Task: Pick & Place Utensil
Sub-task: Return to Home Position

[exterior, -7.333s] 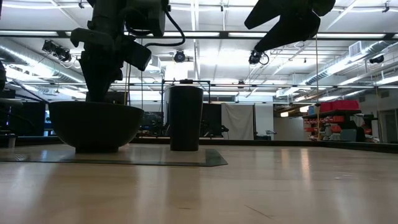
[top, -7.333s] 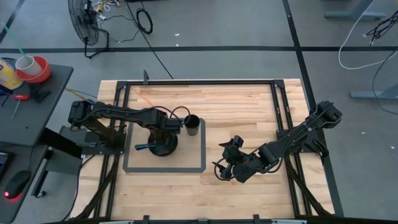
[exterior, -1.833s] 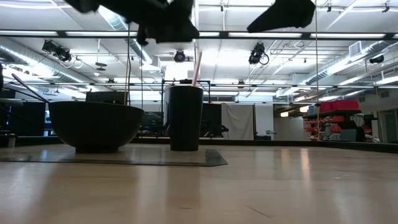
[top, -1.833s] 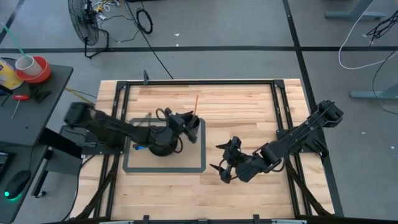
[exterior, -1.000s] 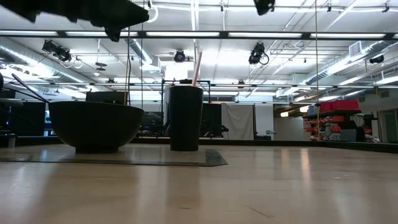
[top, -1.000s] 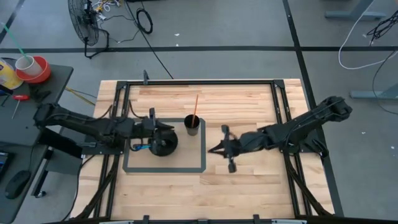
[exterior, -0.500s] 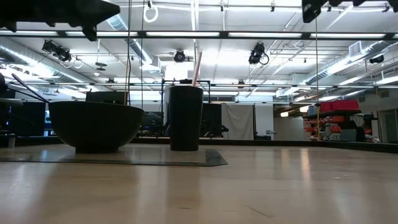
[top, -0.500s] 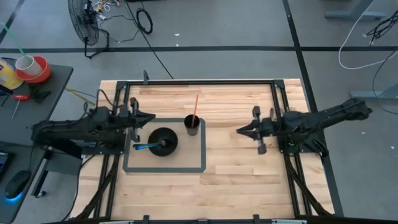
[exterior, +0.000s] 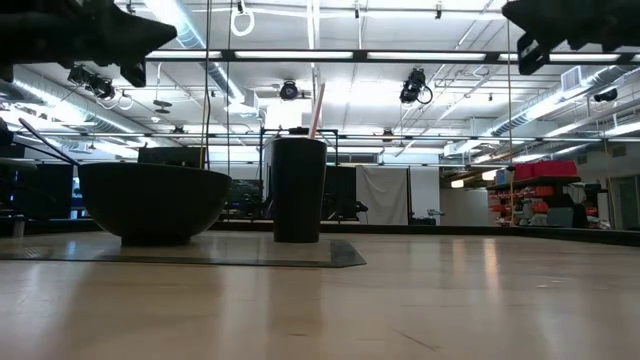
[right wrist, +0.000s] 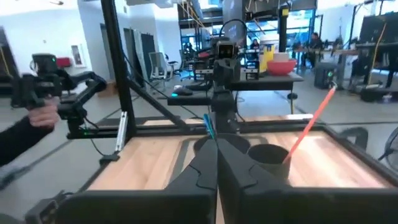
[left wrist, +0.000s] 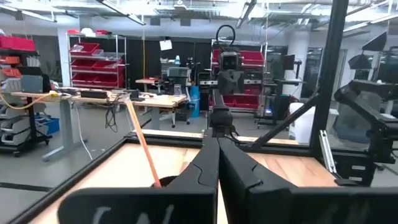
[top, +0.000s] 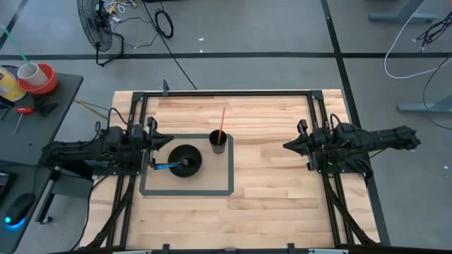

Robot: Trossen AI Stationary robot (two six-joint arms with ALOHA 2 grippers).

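Pinched shut and empty, left gripper (top: pixel 161 137) at the table mat's (top: pixel 187 192) left edge, right gripper (top: pixel 288 145) well off its right.

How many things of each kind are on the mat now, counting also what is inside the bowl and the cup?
bowl: 1
cup: 1
fork: 1
spoon: 1
straw: 1
Total: 5
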